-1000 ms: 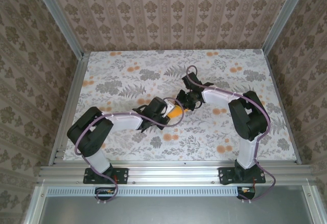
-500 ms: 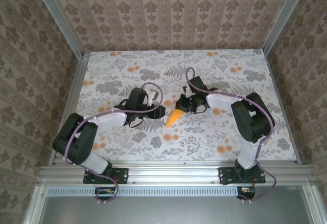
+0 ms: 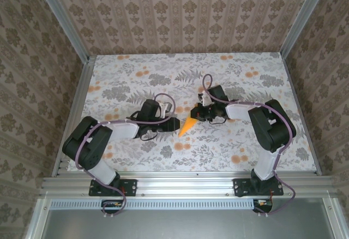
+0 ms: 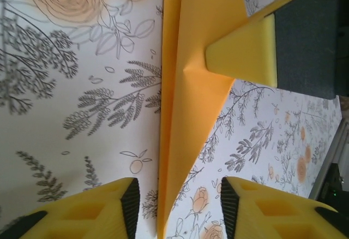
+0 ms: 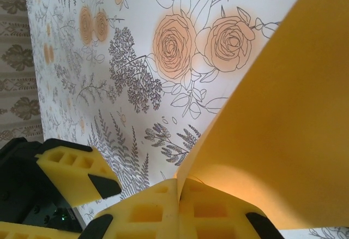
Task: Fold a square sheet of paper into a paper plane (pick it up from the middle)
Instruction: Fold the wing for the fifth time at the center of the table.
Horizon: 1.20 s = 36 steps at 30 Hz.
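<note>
Paper plane [image 3: 186,126] sits near the middle of the overhead view, a narrow orange dart on the floral surface [image 3: 229,146], with its tip toward the lower left of the frame and its wide end up and to the right. Right claw [image 3: 197,114] is clenched on the wide end. In its wrist view the foam fingers [image 5: 147,217] meet at the bottom edge with the paper pinched between them, and the sheet lifts away toward the upper right. Left claw [image 3: 173,123] is just beside the tip and released. In its wrist view both fingers [image 4: 98,211] stand apart at the bottom of the frame with the dart's point between them, touching neither as far as I can see. At the upper right of that view one right-hand finger presses the paper, and a small dimple shows there. Judgement: folds look mostly made, work now on the nose or centre crease. Risks: left claw closing off the centre line would crumple or skew the nose; the two claws drawing together would buckle the thin paper between them; pulling apart could tear at the dimple; a slack right pinch could let the folds spring open
</note>
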Tool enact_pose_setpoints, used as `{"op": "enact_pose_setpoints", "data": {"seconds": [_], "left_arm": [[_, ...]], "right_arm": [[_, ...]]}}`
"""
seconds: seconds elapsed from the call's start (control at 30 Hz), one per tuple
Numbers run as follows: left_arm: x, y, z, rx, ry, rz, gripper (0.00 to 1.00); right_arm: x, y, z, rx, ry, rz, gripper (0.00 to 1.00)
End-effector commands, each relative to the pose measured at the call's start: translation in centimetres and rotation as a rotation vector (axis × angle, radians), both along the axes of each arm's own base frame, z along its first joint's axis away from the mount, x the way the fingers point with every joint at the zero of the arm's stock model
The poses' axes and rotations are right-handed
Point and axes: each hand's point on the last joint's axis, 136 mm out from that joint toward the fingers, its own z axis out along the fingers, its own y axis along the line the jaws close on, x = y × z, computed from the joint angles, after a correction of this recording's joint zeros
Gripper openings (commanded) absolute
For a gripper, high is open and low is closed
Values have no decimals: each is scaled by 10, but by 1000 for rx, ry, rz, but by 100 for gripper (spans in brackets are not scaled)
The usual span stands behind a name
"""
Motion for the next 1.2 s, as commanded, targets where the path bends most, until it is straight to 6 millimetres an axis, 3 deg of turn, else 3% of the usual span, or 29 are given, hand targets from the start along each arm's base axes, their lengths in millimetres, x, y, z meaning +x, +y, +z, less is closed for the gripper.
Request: {"op": "enact_pose_setpoints", "data": {"seconds": [0.0, 0.4, 0.67, 1.17], "left_arm": [[-1, -13, 3, -31, 18, -31, 44], [-21, -14, -19, 209, -72, -94, 41], [-12, -8, -28, 311, -131, -57, 28], [-6, -26, -32, 351, -175, -78, 23]], "right_arm": [[0, -1, 11, 37, -68, 32, 5], [6, -12, 3, 59, -55, -38, 5], [7, -13, 3, 70, -51, -47, 5], [6, -12, 4, 100, -42, -50, 5]]}}
